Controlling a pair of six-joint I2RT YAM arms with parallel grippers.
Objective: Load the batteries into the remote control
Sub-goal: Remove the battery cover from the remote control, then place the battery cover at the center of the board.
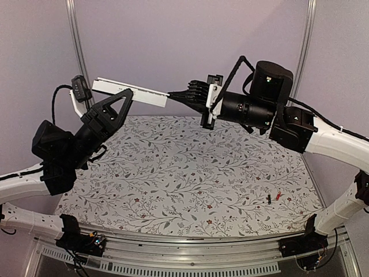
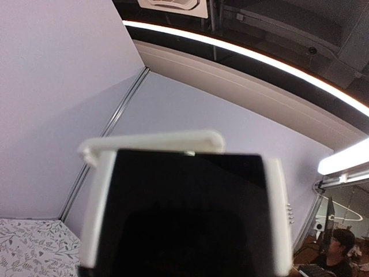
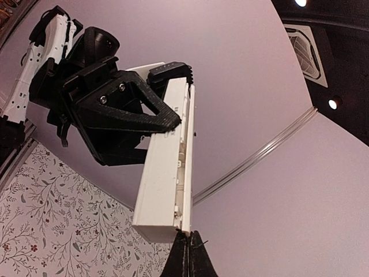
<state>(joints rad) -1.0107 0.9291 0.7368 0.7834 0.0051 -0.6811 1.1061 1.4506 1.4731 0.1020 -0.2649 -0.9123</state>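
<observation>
With the left pincer (image 1: 123,99) gripping the remote control (image 1: 144,94) aloft, the narrow-pinched right pincer (image 1: 173,96) is seemingly opening its end; fetching the batteries (image 1: 273,197) is coming next.

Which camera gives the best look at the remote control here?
The right wrist view: the remote control shows sharply along its length, clamped in the left gripper. The top external view shows it small, held high above the table. The left wrist view shows only a blurred close-up.
</observation>
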